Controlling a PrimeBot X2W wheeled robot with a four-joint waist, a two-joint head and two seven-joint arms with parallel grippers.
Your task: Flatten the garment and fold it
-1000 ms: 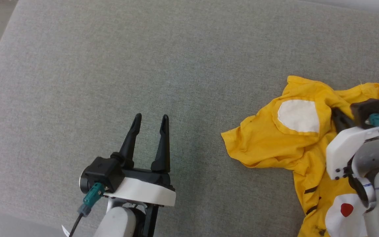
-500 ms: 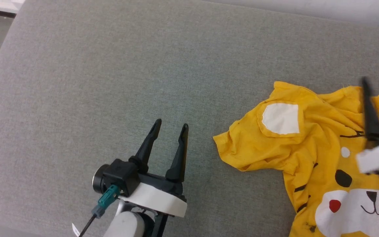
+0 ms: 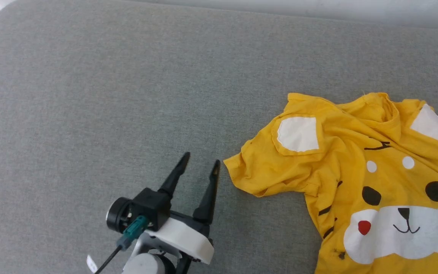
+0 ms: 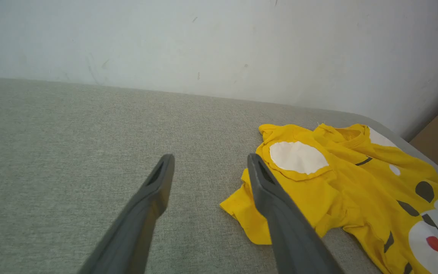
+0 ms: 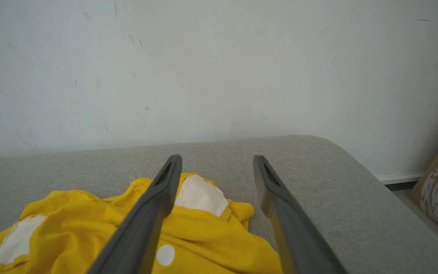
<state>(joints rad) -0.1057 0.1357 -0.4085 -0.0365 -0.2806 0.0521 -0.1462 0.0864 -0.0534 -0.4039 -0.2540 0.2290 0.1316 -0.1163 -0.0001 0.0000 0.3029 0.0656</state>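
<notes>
On the right half of the grey fabric-covered tabletop (image 3: 89,95): small bright yellow cotton T-shirt with a tiger face (image 3: 356,171), print up, rumpled, long axis running collar-far to hem-near | left claw (image 3: 202,159): spread, empty, tips just beside the sleeve hem (image 3: 238,171), shirt to its right | right claw (image 5: 217,160): spread, empty, drawn back from the collar end | judged: left arm nearer that sleeve

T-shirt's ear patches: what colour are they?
White ear patches on the yellow T-shirt; they show best in the head view.
</notes>
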